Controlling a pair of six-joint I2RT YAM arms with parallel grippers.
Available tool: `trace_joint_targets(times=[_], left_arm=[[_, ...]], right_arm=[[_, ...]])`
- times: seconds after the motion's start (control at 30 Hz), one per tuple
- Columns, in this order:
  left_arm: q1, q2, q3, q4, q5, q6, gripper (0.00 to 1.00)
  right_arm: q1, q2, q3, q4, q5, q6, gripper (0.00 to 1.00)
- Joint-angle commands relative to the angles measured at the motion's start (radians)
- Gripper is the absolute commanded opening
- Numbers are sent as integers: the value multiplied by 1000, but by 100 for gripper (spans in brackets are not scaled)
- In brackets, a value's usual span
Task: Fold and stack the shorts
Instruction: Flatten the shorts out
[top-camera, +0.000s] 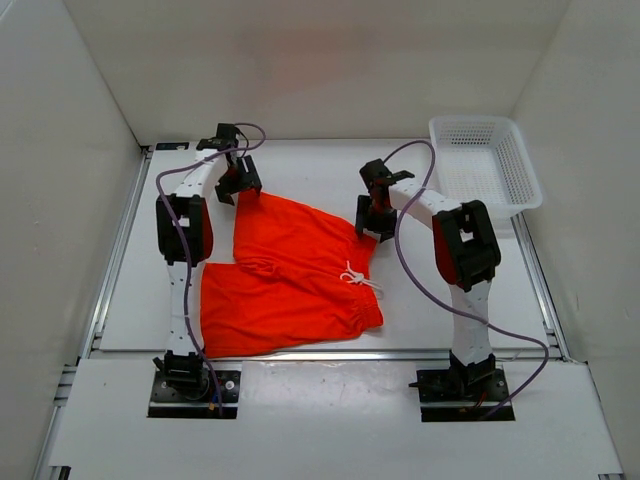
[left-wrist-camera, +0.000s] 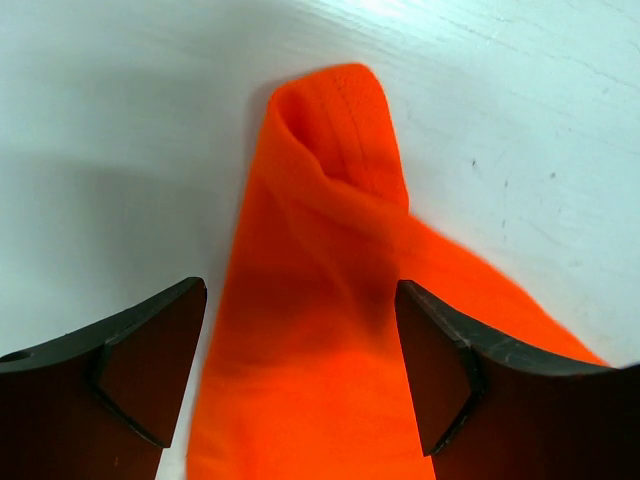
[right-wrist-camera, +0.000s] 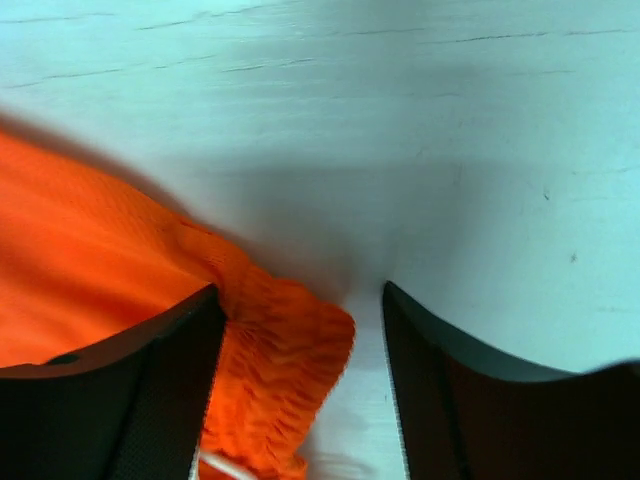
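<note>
The orange-red shorts (top-camera: 290, 270) lie spread flat on the white table, legs to the left, waistband with white drawstring (top-camera: 357, 279) to the right. My left gripper (top-camera: 240, 186) is open over the far leg's hem corner; in the left wrist view the cloth (left-wrist-camera: 320, 300) lies between the open fingers (left-wrist-camera: 440, 370). My right gripper (top-camera: 372, 228) is open at the far end of the waistband; the gathered waistband corner (right-wrist-camera: 275, 370) lies between its fingers (right-wrist-camera: 440, 400), beside the left one.
A white mesh basket (top-camera: 485, 165) stands at the back right of the table. White walls enclose the table on three sides.
</note>
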Motion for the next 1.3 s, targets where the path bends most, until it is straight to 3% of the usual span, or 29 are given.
trace_joint_targets(times=[0.0,0.07,0.13,0.17,0.2,0.23,0.3,0.5,0.9,1.07,1.27], left_arm=[[-10,24,101,-32,-6,-11,87],[-10,50,139,-32,22,-20,85],[-10,72,153,-32,65,-20,75],[-10,72,154,-32,82,-20,45],[-10,72,164,-32,91,-20,26],[-10,72,164,-32,91,-29,10],[-10,46,164,-32,91,-29,10],[24,-170,83,-32,56,-29,10],[-2,-835,-391,-63,-75,-87,10],[-26,-883,-391,-73,-99,-110,10],[-51,-687,-209,-35,-121,-114,10]], right_arm=[[-5,29,53,-27,-18,-33,65],[-5,42,53,-16,-39,-42,59],[-5,42,53,-16,-50,-42,38],[-5,42,53,-16,-50,-42,31],[-5,28,53,-16,-50,-42,15],[-5,28,44,-16,-50,-42,7],[-5,-13,44,-16,-38,-42,0],[-5,-167,-1,-5,27,-42,0],[13,-575,-251,-5,126,-6,0],[13,-616,-272,-5,145,4,0],[13,-526,-167,-5,175,4,0]])
